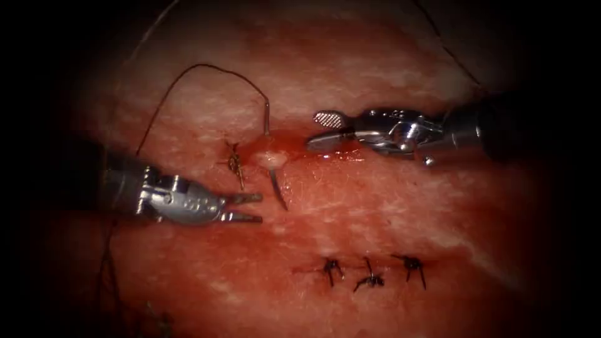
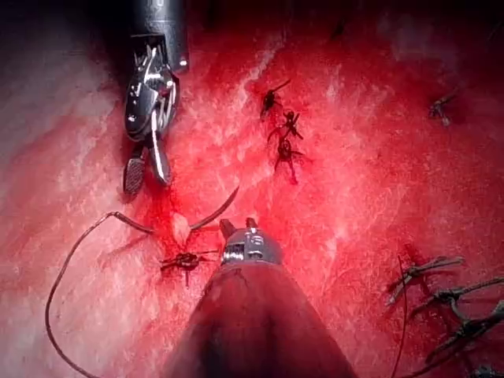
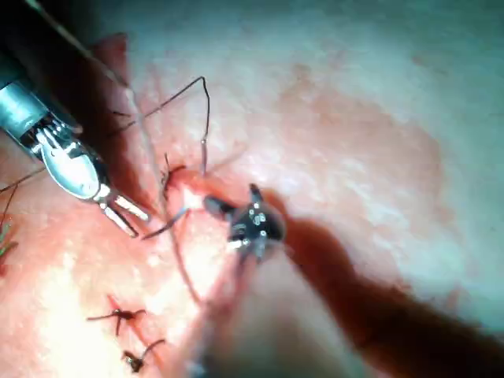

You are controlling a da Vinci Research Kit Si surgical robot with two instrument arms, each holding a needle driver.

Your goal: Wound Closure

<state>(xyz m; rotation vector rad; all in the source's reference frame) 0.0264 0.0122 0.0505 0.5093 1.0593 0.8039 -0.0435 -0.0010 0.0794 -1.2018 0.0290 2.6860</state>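
Observation:
The curved needle [image 1: 276,183] is in the tissue [image 1: 388,206] at the left end of the open cut [image 1: 338,154]. It passes under a pale raised bite [image 1: 270,158], tail above and tip below. Dark thread [image 1: 206,66] arcs from the tail up and down to the left. My left tool [image 1: 260,208] sits just left of the needle's tip, jaws open, holding nothing. My right tool [image 1: 313,130] lies over the cut right of the needle, jaws open and empty. The left wrist view shows the left jaws [image 2: 236,224] beside the needle [image 2: 214,213]. The right wrist view shows the right jaws [image 3: 232,197] near it [image 3: 164,227].
A tied knot [image 1: 235,164] sits just left of the needle. Three finished stitches [image 1: 369,279] line a lower cut. Red fluid [image 1: 300,147] pools along the open cut. More dark stitches [image 2: 441,295] lie off to one side in the left wrist view.

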